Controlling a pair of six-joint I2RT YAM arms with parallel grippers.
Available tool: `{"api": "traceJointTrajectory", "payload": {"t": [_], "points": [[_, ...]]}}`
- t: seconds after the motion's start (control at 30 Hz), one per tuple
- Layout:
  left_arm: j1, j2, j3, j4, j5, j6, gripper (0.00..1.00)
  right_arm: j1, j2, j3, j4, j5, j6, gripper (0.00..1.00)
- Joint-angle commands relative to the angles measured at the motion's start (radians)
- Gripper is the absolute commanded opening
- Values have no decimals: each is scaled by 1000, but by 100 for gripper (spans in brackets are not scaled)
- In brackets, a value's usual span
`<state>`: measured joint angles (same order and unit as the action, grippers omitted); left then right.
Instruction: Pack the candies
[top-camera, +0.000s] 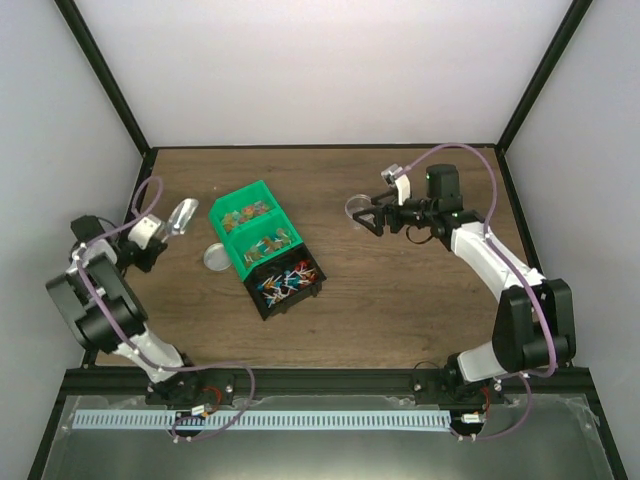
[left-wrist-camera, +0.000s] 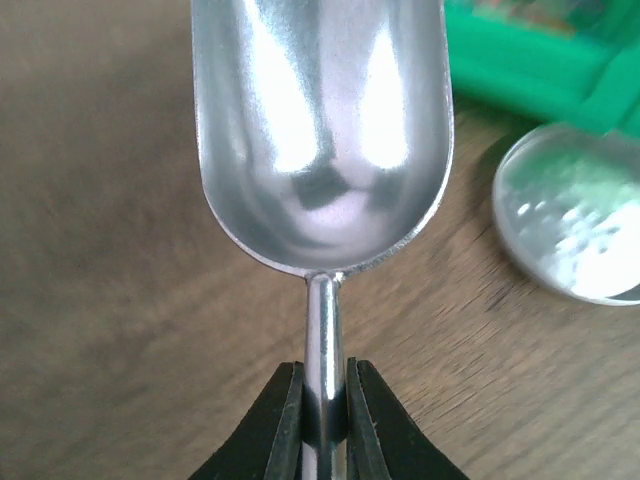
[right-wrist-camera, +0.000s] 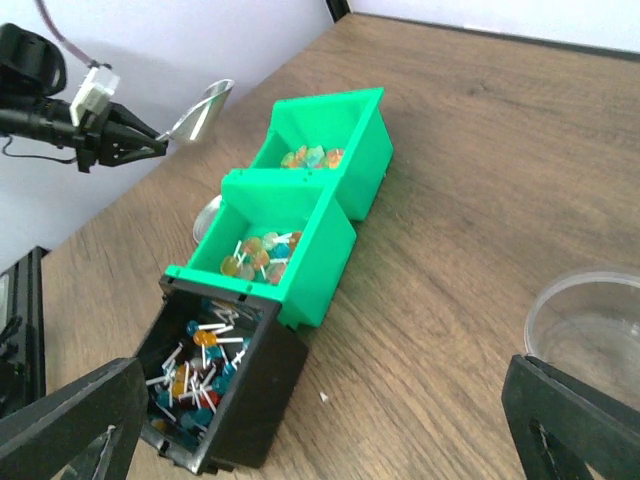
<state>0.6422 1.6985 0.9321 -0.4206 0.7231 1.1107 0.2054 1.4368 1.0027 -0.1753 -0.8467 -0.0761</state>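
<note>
The candies (top-camera: 283, 281) are tiny pieces on white sticks in red, blue and orange, heaped in a black bin (right-wrist-camera: 255, 390) at the near end of a row of bins; the right wrist view shows the candies (right-wrist-camera: 200, 375) from above. My left gripper (left-wrist-camera: 325, 385) is shut on the thin handle of a shiny metal scoop (left-wrist-camera: 320, 130), whose empty bowl points away from me. Seen from the top, the left gripper (top-camera: 163, 228) holds the scoop (top-camera: 183, 215) left of the bins. My right gripper (top-camera: 372, 217) hangs open, nothing between its fingers (right-wrist-camera: 70, 425).
Two green bins (top-camera: 243, 213) (top-camera: 262, 243) with dull orange pieces stand behind the black bin. A silver round dish (top-camera: 215, 258) lies left of the bins. A clear plastic cup (right-wrist-camera: 590, 325) sits by the right gripper. Frame posts and white walls ring the wooden table (top-camera: 400, 290).
</note>
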Motion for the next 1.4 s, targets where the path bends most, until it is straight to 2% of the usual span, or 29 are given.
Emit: {"api": "traceJointTrajectory", "payload": {"t": [0.0,0.17,0.4,0.5,0.63,0.73,0.97,1.23,1.37], "points": [[-81,-207,77,-239,-3,120,4,4,20,100,-1,-40,100,100],[-258,-415,83,-322,-41,114,4,11,28,134,22,-81,274,100],[-589,-542,127,-350,-127,-45,4,90,55,179,13,-128,304,99],[-714,-548,138,-359,-186,-90,4,142,87,199,-24,-159,314,94],[-839,-546,141,-367,-264,-115,4,191,103,198,-11,-207,352,81],[-891,-549,139,-358,-300,-138,4,215,110,196,-8,-226,366,74],[-942,-556,150,-359,-271,-193,4,246,151,183,13,-260,406,55],[-1013,-547,153,-372,-324,-182,4,259,210,210,13,-282,444,36],[-1029,-542,163,-384,-344,-167,4,261,219,208,3,-293,442,24]]}}
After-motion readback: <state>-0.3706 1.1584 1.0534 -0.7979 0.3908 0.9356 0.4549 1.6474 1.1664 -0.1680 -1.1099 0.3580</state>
